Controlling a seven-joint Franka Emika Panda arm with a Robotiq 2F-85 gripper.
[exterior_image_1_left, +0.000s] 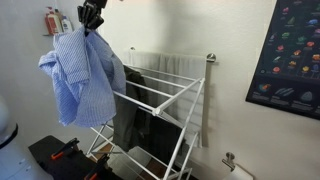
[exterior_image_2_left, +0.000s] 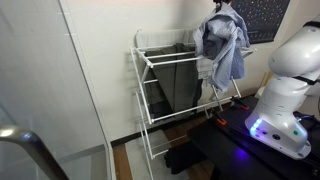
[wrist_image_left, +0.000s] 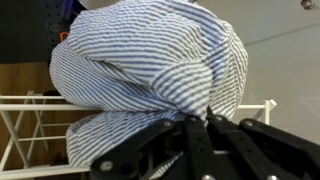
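Blue-and-white striped fabric shirt (exterior_image_1_left: 82, 75) hangs in the air, bunched into loose folds, from the black robot gripper (exterior_image_1_left: 90, 27), whose fingers are clamped together on the top of the cloth. In both exterior views the shirt (exterior_image_2_left: 222, 45) dangles beside and above the upper corner of a white wire folding drying rack (exterior_image_1_left: 160, 88), its lower folds close to the top rails; whether cloth and rail touch cannot be told. In the wrist view the striped shirt (wrist_image_left: 150, 70) fills most of the picture, the gripper (wrist_image_left: 205, 118) pinching a fold at the bottom, with the white rack bars (wrist_image_left: 25, 100) showing behind on both sides. A dark grey garment (exterior_image_1_left: 140, 122) is draped over the middle rails of the rack (exterior_image_2_left: 150, 60). On the wall to one side hangs a dark poster with coloured pictures (exterior_image_1_left: 295, 55). In an exterior view the white robot base (exterior_image_2_left: 285, 90) stands next to the rack.
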